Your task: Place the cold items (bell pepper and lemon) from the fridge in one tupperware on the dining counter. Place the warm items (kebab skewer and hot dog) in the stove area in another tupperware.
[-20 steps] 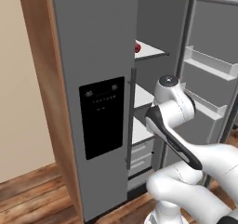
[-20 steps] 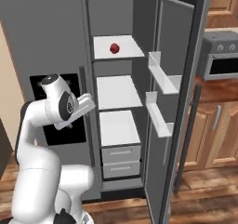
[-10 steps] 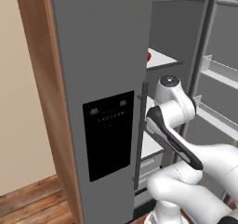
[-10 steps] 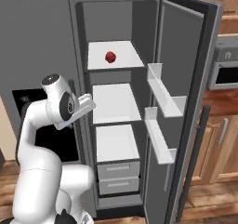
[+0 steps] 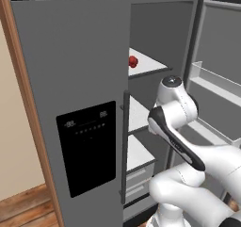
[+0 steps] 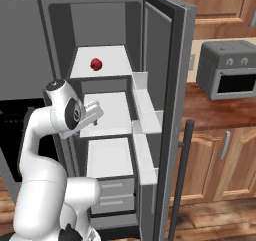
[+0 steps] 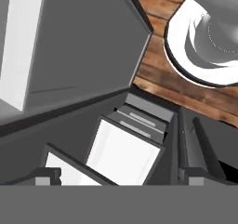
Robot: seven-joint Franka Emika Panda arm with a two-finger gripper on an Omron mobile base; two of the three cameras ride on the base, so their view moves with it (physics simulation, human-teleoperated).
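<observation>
**Reaching for the red item on the fridge's top shelf**

A small red item, probably the bell pepper [image 6: 96, 64], sits alone around the middle of the fridge's top white shelf [image 6: 112, 60]; no lemon can be made out in these pictures. The gripper [image 6: 94, 111] hangs at the height of the middle shelf [image 6: 112, 112], below the pepper and well apart from it, its jaws spread wide with nothing between them.

To do this step well, the hand likely needs to lift above the top shelf's front edge before going in, then come at the pepper level and from the front, closing around its widest part. It looks round, so a glancing touch could send it rolling deeper.

The right base view looks straight into the compartment, showing three shelves, the drawers [image 6: 111, 195] and the open door's bins [image 6: 145, 102]. The left base view shows the pepper [image 5: 133, 61] half hidden behind the closed left door [image 5: 75, 103] with its dark dispenser panel [image 5: 87, 146]. The hand view points downward at the lower shelves and wooden floor [image 7: 153, 74], so it cannot guide the reach yet.
</observation>
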